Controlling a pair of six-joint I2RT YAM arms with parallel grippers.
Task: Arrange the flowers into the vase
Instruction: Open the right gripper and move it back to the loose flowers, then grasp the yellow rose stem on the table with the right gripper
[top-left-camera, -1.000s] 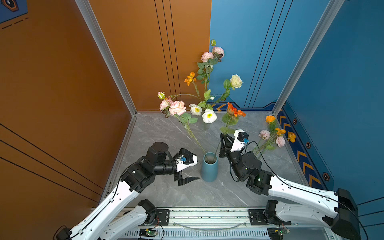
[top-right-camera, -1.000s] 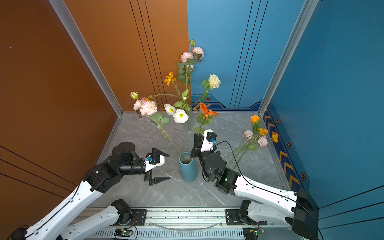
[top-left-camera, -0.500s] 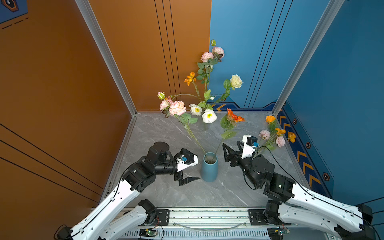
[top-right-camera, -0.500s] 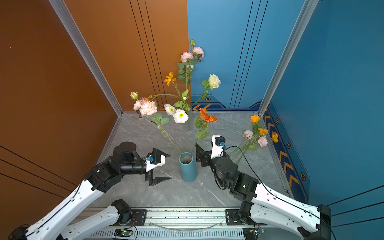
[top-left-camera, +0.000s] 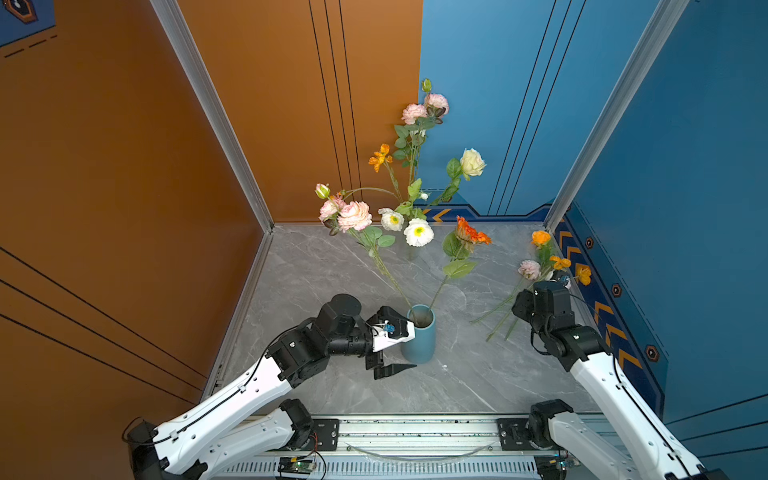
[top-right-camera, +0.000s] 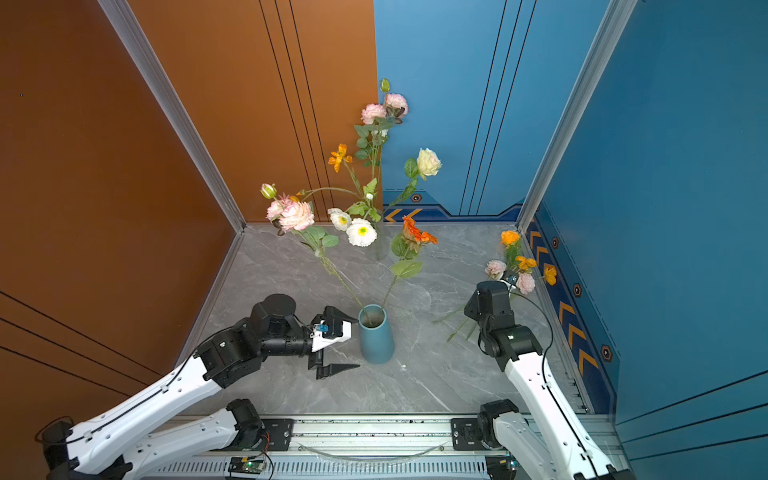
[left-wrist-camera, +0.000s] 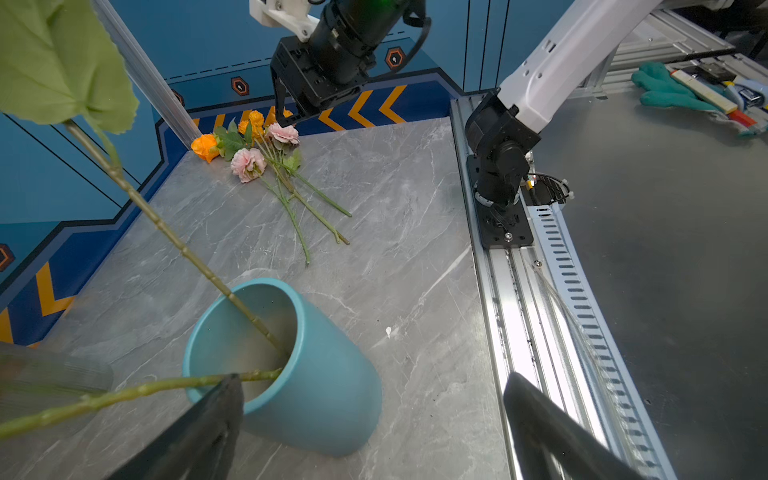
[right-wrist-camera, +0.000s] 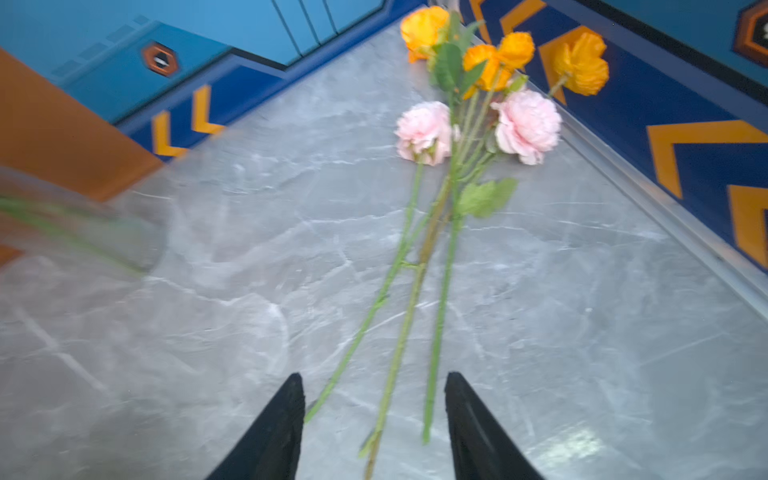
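Two stems stand in the blue vase (top-left-camera: 420, 345), which sits near the middle of the table's (top-left-camera: 316, 270) front edge. One carries pink ruffled blooms (top-left-camera: 354, 216) and leans toward the back left corner; the other carries an orange bloom (top-left-camera: 471, 235) and leans back and right. The left claw (top-right-camera: 358, 343) is spread wide just left of the vase, one finger by the rim, the other low in front. Three more flowers (right-wrist-camera: 419, 266), pink and orange-yellow, lie flat by the right edge near the back right corner. The right claw (right-wrist-camera: 375, 376) hovers over their stem ends, jaws parted, gripping nothing. Taller blooms (top-left-camera: 471, 163) rise near the back edge from what seems to be a clear glass vase (top-right-camera: 380, 249), too faint to be sure of.
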